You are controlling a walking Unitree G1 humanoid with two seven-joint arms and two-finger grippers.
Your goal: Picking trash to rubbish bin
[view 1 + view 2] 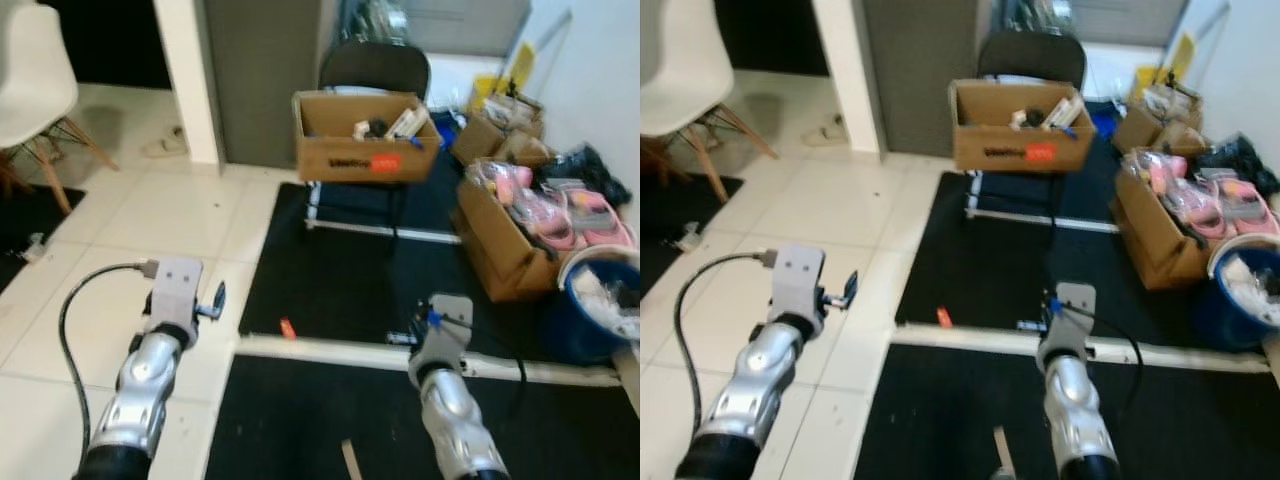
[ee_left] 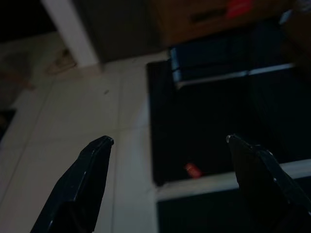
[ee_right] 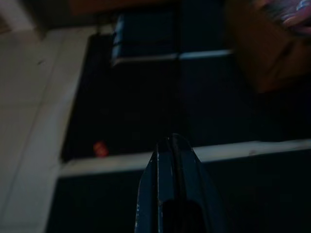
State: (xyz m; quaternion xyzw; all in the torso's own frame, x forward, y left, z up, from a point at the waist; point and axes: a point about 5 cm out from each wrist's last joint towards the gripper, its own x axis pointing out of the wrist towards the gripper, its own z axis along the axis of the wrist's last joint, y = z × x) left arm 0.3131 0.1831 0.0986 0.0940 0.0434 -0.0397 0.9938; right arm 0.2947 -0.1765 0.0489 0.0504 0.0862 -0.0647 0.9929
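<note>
Trash, a small red scrap (image 1: pixel 287 328), lies on the black mat (image 1: pixel 340 270) near its edge, just short of the pale strip (image 1: pixel 330 351) dividing the mats, at about eleven o'clock from my right arm. My left end effector (image 2: pixel 167 143) hovers above the white tiles with fingers spread wide and nothing between them. My right end effector (image 3: pixel 171 145) has its fingers pressed together, empty. The blue rubbish bin (image 1: pixel 597 310) sits at three o'clock, beside a cardboard box of pink items (image 1: pixel 520 235).
</note>
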